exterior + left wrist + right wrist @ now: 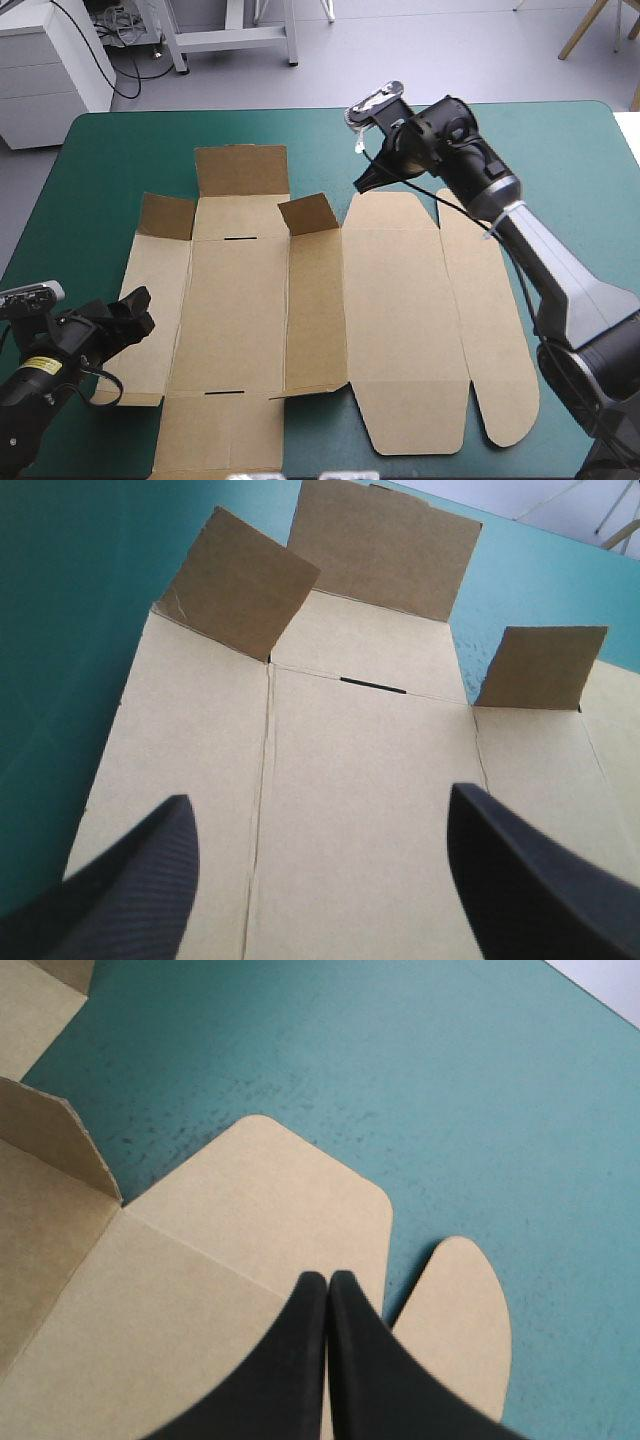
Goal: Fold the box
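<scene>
Teal-green table cover bears the box, a cut sheet of brown board, mostly flat, far flaps tilted up. Left gripper: black fingers wide apart, box panel between and ahead. Right gripper: fingers pressed together, rounded flap under tips.

No readable text anywhere, yellow label on the left arm — print too small to read

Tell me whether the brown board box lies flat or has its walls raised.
Mostly flat: the brown board box lies spread on the teal-green cover; only three far flaps stand up.
</scene>
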Available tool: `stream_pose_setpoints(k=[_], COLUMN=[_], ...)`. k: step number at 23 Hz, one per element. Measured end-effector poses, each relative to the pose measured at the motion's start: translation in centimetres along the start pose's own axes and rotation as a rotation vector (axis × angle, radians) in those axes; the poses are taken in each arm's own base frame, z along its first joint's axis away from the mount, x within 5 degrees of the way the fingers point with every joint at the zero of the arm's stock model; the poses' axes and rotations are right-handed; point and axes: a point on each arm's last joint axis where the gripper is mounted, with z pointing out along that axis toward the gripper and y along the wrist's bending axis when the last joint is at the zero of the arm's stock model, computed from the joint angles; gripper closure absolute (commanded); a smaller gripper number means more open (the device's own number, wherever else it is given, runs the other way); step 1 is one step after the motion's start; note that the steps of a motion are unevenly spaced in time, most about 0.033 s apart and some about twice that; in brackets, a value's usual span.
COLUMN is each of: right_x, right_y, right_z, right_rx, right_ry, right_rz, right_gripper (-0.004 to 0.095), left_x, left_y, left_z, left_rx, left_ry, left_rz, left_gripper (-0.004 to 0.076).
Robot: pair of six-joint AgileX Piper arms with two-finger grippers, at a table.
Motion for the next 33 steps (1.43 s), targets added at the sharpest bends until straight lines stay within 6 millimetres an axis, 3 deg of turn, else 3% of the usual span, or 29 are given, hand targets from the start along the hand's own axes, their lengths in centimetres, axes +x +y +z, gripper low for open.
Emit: stream_pose_setpoints(k=[4,7,14,17,20,25,33], right_x=[2.4,6.5,14.6,17.1,19.4,21.6,23.9], right_y=[-3.5,-5.0,-2.9,-2.1,-1.3,-0.3,0.4], right_z=[-2.1,-4.2,-9.5,-11.3,-13.4,-15.7,-18.8], right_rx=[-0.007,-0.016,-0.011,-0.010,-0.013,-0.034,-0.031], right_ry=[0.019,0.048,-0.005,-0.027,-0.073,-0.128,-0.188], right_rz=[0.124,0.215,0.268,0.280,0.294,0.314,0.319], right_gripper=[0.0927,0.0927,0.0927,0.0927,0.0927,0.0927,0.0927], left_x=[0.1,-0.8,-7.0,-8.0,-7.9,-6.3,-5.1], left_y=[0.1,0.3,0.1,1.3,3.8,5.8,10.1], left_z=[0.7,2.2,5.4,5.5,4.8,5.3,7.8], left_rx=[-0.008,-0.044,-0.184,-0.248,-0.324,-0.289,-0.180], left_ry=[0.052,0.147,0.352,0.404,0.430,0.469,0.551], left_rz=[-0.016,-0.002,0.141,0.101,-0.046,-0.155,-0.280], left_gripper=[0.0210,0.0210,0.0211,0.0211,0.0211,0.0211,0.0211])
